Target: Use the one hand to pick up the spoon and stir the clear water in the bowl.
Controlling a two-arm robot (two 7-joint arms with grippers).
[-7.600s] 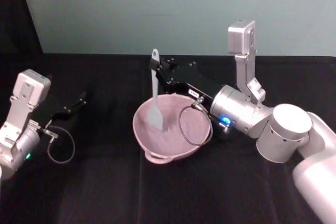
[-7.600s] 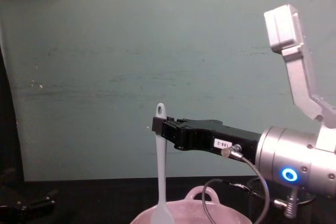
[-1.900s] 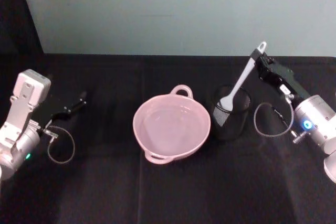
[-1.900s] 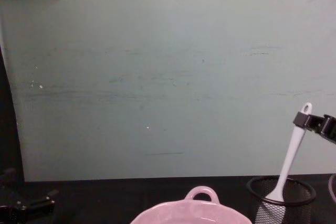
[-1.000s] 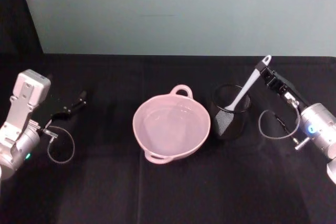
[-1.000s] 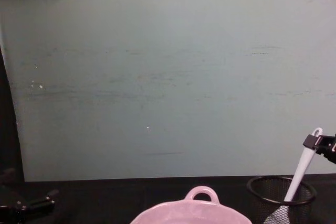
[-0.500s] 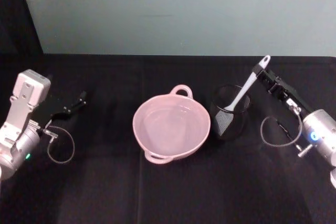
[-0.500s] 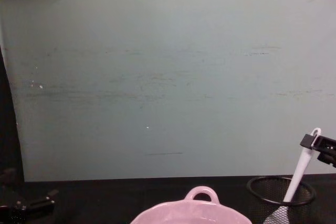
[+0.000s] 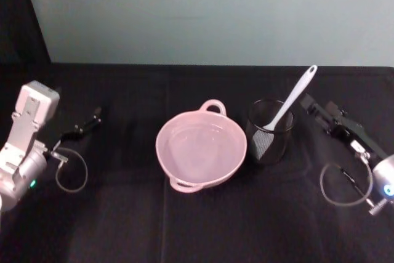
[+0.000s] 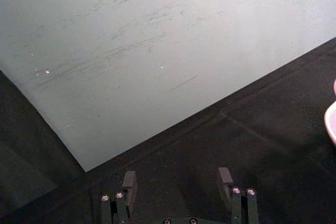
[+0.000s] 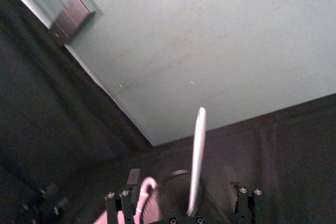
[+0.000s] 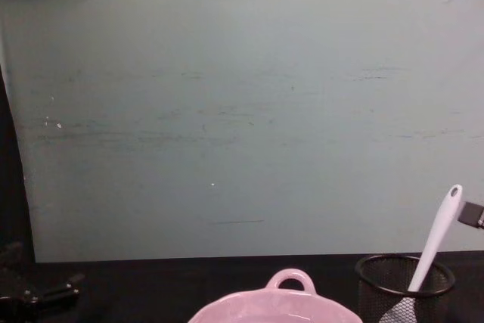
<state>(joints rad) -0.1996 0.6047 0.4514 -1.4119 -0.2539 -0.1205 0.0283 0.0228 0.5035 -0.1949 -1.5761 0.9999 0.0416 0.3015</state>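
1 bowl (image 9: 201, 151) with water (image 9: 200, 152) | 1 mesh cup (image 9: 269, 130) holding 1 spoon (image 9: 289, 106) | right gripper (image 9: 313, 108) released, apart | left gripper (image 9: 89, 121) open

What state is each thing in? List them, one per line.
spoon: released, leaning blade-down in the mesh cup
mesh cup: upright beside the bowl
bowl: upright, holding clear water
right claw: open, clear of the spoon
left claw: open, empty, parked at the table's left
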